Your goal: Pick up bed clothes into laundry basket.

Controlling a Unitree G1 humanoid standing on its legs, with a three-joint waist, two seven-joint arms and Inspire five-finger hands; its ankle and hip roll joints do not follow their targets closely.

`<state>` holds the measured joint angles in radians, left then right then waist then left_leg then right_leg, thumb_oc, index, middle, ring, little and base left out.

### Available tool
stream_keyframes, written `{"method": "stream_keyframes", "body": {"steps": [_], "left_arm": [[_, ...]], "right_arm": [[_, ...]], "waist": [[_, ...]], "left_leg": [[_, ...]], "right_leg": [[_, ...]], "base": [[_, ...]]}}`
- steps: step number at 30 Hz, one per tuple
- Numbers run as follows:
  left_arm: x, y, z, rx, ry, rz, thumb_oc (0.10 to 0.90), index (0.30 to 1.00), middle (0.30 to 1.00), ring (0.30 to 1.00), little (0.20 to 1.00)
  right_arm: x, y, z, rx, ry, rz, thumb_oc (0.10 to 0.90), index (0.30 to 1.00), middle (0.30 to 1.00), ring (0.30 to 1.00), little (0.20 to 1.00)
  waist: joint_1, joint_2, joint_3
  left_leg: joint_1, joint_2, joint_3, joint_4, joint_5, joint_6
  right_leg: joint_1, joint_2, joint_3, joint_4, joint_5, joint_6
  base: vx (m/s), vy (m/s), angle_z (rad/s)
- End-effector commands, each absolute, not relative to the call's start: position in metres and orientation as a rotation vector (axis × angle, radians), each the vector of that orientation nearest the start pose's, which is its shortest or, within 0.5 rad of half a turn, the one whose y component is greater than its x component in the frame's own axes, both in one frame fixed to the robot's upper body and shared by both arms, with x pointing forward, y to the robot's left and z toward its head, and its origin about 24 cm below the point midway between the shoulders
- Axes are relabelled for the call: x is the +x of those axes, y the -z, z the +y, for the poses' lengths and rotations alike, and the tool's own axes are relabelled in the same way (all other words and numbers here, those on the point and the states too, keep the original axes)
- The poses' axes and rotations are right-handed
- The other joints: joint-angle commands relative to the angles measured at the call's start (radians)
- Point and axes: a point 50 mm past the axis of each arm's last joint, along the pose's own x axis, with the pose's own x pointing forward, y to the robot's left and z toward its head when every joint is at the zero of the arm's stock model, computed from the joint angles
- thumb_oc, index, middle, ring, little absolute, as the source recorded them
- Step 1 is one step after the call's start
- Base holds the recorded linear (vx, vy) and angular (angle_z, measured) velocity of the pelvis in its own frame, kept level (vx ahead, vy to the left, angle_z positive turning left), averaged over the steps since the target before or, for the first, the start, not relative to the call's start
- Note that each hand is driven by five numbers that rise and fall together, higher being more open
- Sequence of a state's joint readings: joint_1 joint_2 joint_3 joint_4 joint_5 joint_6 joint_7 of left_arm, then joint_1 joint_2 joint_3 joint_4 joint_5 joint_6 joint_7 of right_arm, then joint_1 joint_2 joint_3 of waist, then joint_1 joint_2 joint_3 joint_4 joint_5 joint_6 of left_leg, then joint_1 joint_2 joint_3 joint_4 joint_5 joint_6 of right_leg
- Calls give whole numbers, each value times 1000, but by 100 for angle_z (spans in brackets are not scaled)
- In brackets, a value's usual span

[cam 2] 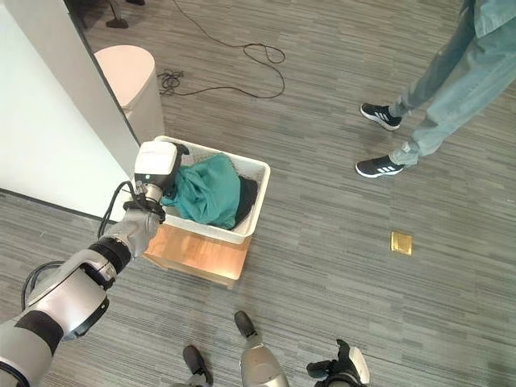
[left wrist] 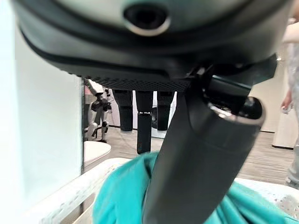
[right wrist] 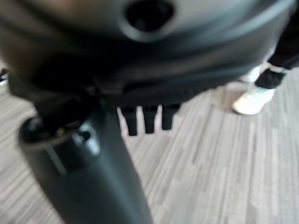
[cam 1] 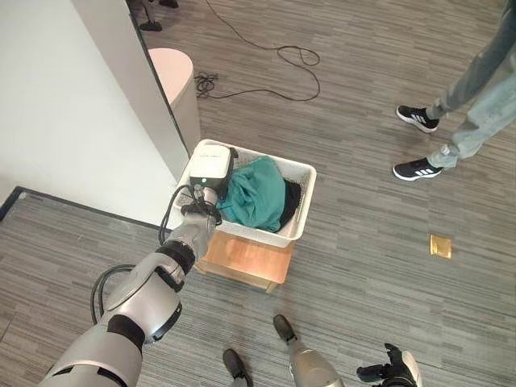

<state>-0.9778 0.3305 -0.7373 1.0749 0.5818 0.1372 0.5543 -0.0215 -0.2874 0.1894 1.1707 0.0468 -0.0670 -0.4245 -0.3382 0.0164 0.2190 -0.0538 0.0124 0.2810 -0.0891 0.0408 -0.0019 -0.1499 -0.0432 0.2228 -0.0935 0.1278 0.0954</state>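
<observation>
Nearest the head camera, the right hand (cam 1: 395, 369) hangs low at the bottom edge above the floor (cam 1: 363, 242); in its own wrist view its fingers (right wrist: 148, 119) point straight out over bare boards, holding nothing, with a pale shoe (right wrist: 252, 100) showing beyond them.

Grey wood-grain floor takes up most of the scene. A white wall (cam 1: 64, 105) stands along the left side, its end just beside the basket. At the upper right a person (cam 1: 476, 89) stands in grey trousers and black shoes with white stripes, well apart from the basket.

A white laundry basket (cam 1: 278, 236) sits on a low wooden stand (cam 1: 246, 262), close against the wall's end. Inside it lies the teal cloth (cam 1: 256, 193), bunched up and heaped above the rim, with a dark piece (cam 1: 292, 201) tucked at its right side.

The left hand (cam 1: 211, 169) reaches out over the basket's left end, right at the edge of the teal cloth. In the left wrist view its fingers (left wrist: 144, 123) hang straight and loose above the cloth, not closed on it; the thumb crosses in front.

A round pale stool (cam 1: 179, 76) stands behind the basket by the wall. A black cable (cam 1: 282, 60) loops over the floor beyond it. A small yellow square (cam 1: 440, 245) lies flat on the floor at the right.
</observation>
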Motion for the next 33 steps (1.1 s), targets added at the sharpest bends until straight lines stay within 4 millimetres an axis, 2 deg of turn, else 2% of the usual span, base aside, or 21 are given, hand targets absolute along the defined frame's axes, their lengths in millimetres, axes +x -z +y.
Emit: {"method": "stream_keyframes", "body": {"steps": [1, 3, 7, 11, 13, 14, 15, 16, 18, 19, 21, 24, 27, 29, 33], "left_arm": [[406, -184, 110, 1394, -294, -564, 800, 900, 900, 900, 900], [402, -172, 98, 1400, -242, -564, 800, 900, 900, 900, 900], [399, -171, 90, 1355, -243, -586, 800, 900, 900, 900, 900], [398, -173, 87, 1365, -234, -602, 800, 900, 900, 900, 900], [400, -186, 87, 1414, -244, -641, 800, 900, 900, 900, 900], [403, -199, 87, 1448, -261, -675, 800, 900, 900, 900, 900], [403, -199, 87, 1449, -261, -676, 800, 900, 900, 900, 900], [406, -220, 88, 1525, -288, -730, 800, 900, 900, 900, 900], [409, -234, 89, 1599, -298, -759, 800, 900, 900, 900, 900], [409, -234, 89, 1599, -298, -759, 800, 900, 900, 900, 900], [410, -253, 92, 1625, -331, -788, 800, 900, 900, 900, 900], [409, -267, 96, 1571, -354, -804, 800, 900, 900, 900, 900], [409, -288, 119, 1500, -409, -781, 800, 900, 900, 900, 900], [408, -295, 143, 1470, -469, -751, 800, 900, 900, 900, 900], [400, -288, 186, 1410, -549, -683, 800, 900, 900, 900, 900]], "right_arm": [[85, 141, -283, -616, 463, 1070, 800, 900, 900, 900, 900], [102, 136, -281, -627, 430, 1003, 800, 900, 900, 900, 900], [88, 141, -281, -627, 428, 1055, 800, 900, 900, 900, 900], [83, 142, -281, -613, 436, 1084, 800, 900, 900, 900, 900], [81, 144, -280, -599, 431, 1105, 800, 900, 900, 900, 900], [79, 144, -281, -595, 430, 1111, 800, 900, 900, 900, 900], [80, 144, -281, -594, 430, 1110, 800, 900, 900, 900, 900], [76, 145, -281, -591, 423, 1124, 800, 900, 900, 900, 900], [74, 146, -282, -594, 415, 1136, 800, 900, 900, 900, 900], [75, 146, -282, -593, 415, 1135, 800, 900, 900, 900, 900], [70, 149, -276, -590, 388, 1149, 800, 900, 900, 900, 900], [67, 149, -277, -590, 384, 1149, 800, 900, 900, 900, 900], [77, 146, -278, -592, 360, 1115, 800, 900, 900, 900, 900], [90, 144, -272, -601, 310, 1066, 800, 900, 900, 900, 900], [111, 143, -257, -613, 216, 1004, 800, 900, 900, 900, 900]], "waist": [[23, -26, -46], [41, -24, -52], [45, -22, -72], [47, -18, -93], [47, -12, -110], [44, -9, -117], [44, -10, -115], [38, -2, -129], [31, 7, -138], [31, 6, -138], [19, 20, -153], [21, 26, -161], [36, 35, -173], [55, 41, -178], [113, 40, -177]], "left_leg": [[11, 52, -29, 2, -76, -72], [19, 52, -39, 2, -78, -71], [36, 57, -47, 2, -79, -74], [51, 59, -51, 2, -82, -74], [62, 61, -57, 2, -85, -76], [65, 62, -59, 2, -85, -77], [66, 62, -59, 2, -85, -77], [68, 63, -63, 2, -85, -79], [69, 63, -62, 2, -85, -79], [69, 63, -62, 2, -85, -79], [74, 61, -63, 2, -87, -77], [78, 62, -74, 2, -87, -76], [83, 63, -94, 2, -84, -77], [85, 62, -111, 2, -76, -79], [82, 65, -148, 2, -58, -84]], "right_leg": [[23, -74, -79, 6, -61, 97], [36, -74, -86, 6, -67, 95], [59, -74, -94, 6, -75, 91], [75, -74, -101, 6, -80, 89], [92, -74, -106, 7, -85, 87], [95, -74, -107, 7, -84, 87], [96, -74, -108, 7, -85, 87], [97, -73, -106, 6, -83, 89], [94, -73, -105, 6, -81, 90], [94, -73, -105, 6, -81, 90], [96, -71, -98, 6, -79, 91], [105, -70, -97, 10, -83, 86], [121, -67, -104, 12, -94, 78], [132, -61, -111, 13, -102, 71], [156, -50, -139, 18, -121, 55]], "base": [[3, -41, 2], [10, -49, 0], [17, -54, 7], [19, -30, 4], [35, -54, 0], [0, 0, 0], [-2, -39, 2], [0, 0, 0], [0, 0, 0], [0, 0, 0], [0, 0, 0], [-4, -13, 0], [6, -49, 9], [-17, -55, 24], [-23, -56, 27]]}}
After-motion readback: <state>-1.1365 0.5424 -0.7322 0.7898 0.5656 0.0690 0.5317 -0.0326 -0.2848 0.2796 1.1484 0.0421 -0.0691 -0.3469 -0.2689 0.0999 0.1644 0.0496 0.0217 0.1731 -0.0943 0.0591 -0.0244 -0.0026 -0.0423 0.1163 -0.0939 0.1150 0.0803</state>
